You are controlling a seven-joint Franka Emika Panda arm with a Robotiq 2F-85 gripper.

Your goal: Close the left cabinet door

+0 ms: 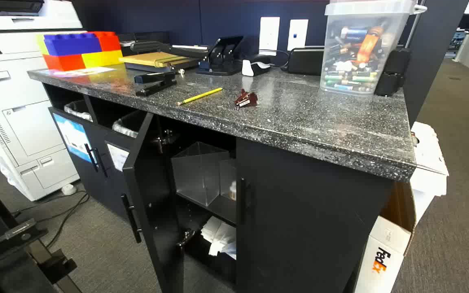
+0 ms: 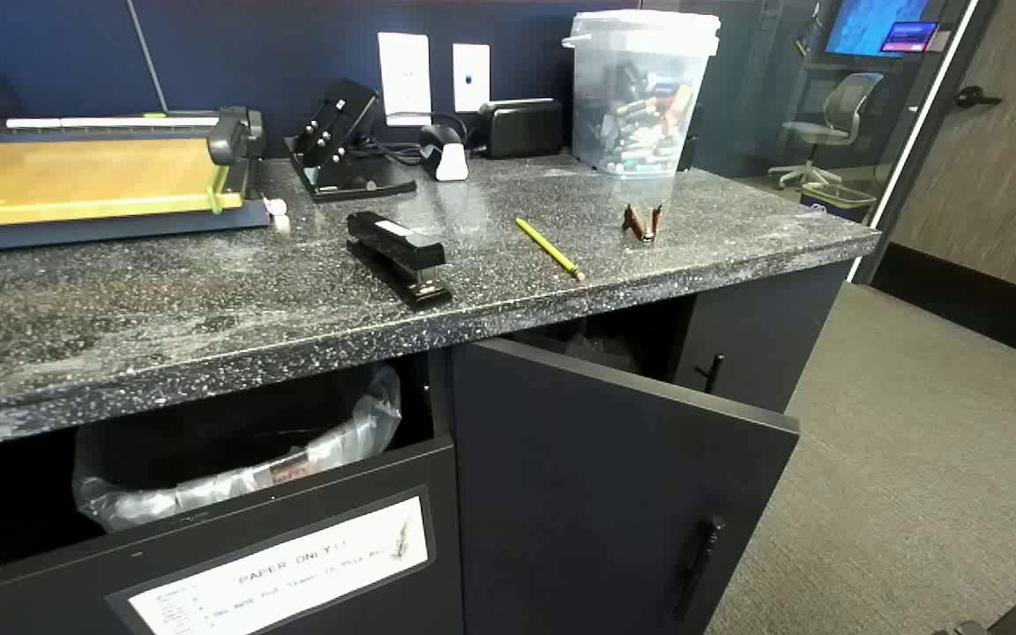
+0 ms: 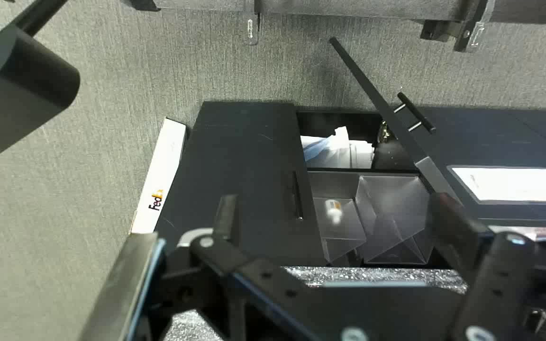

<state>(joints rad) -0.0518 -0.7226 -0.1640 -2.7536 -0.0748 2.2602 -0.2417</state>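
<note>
The left cabinet door (image 2: 596, 476) is standing partly open below the front edge of the table (image 1: 320, 112), its hinged side sitting next to a black panel (image 2: 58, 591) with a white paper label (image 2: 287, 564) and its free side jutting out past that edge. A slim black handle (image 1: 130, 217) is running upright near the free side. The matching door (image 1: 303, 219) is sitting closed beneath the table's front right corner. Between the two doors, clear containers (image 1: 198, 175) are resting on a shelf (image 1: 224, 209), and crumpled white material (image 1: 220, 236) is lying lower down.

In the wrist view, the tool (image 3: 333, 204) is holding its jaws spread wide apart, and the door's top edge is showing beyond one of them.

On the table, a yellow pencil (image 1: 200, 96) is lying close to the front edge, and a staple remover (image 1: 246, 99) is resting to its right. A black stapler (image 2: 398, 251) is lying farther left along the same edge. A clear bucket (image 2: 645, 40) is standing toward the back right corner in both exterior views, and a FedEx box (image 1: 375, 264) is standing just beside the right edge.
</note>
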